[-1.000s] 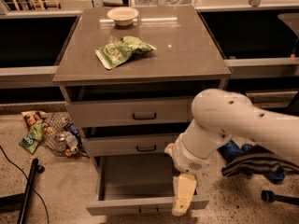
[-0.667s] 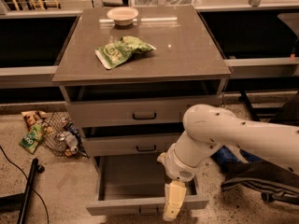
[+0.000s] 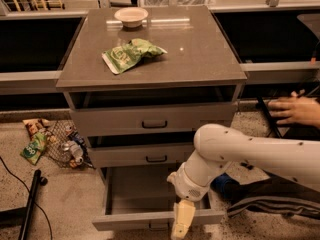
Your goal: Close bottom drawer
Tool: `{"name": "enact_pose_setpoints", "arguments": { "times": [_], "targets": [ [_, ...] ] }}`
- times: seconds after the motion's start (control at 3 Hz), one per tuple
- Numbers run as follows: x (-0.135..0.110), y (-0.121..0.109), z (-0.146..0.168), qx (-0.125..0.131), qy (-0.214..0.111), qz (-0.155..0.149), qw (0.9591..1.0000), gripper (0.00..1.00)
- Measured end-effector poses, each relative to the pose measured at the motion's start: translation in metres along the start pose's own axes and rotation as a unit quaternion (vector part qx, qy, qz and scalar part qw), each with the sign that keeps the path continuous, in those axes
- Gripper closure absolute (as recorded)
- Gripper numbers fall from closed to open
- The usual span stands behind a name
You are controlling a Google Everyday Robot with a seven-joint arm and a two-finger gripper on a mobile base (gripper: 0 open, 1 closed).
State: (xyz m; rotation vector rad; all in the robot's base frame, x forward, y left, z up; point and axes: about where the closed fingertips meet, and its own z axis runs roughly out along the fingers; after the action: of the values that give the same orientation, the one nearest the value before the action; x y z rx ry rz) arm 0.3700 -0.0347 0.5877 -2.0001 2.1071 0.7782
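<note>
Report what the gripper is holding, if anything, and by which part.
Nothing appears held. The gripper hangs over the front edge of the open bottom drawer, right of its handle, not around it; contact cannot be told.

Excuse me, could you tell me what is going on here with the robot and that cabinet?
The robot's arm reaches down in front of the cabinet, with its gripper at the front panel of the bottom drawer, toward the right end. That drawer stands pulled well out, so it is not yet closed. The middle drawer and top drawer sit much further in. A green snack bag and a bowl rest on the cabinet top.
</note>
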Motion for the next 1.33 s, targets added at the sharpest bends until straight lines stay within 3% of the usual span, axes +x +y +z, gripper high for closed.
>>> {"name": "enact_pose_setpoints", "arguments": {
  "times": [0.33,0.67,1.0,1.33],
  "targets": [
    [0.023,-0.022,0.063,-0.019,-0.02,0.025,0.9993,0.0],
    [0.043,-0.037,0.109,-0.018,-0.045,0.05,0.9976,0.0],
    [0.055,-0.05,0.156,-0.01,-0.099,0.065,0.9929,0.0],
    [0.063,-0.049,0.197,-0.021,-0.15,0.069,0.9861,0.0]
  ]
}}
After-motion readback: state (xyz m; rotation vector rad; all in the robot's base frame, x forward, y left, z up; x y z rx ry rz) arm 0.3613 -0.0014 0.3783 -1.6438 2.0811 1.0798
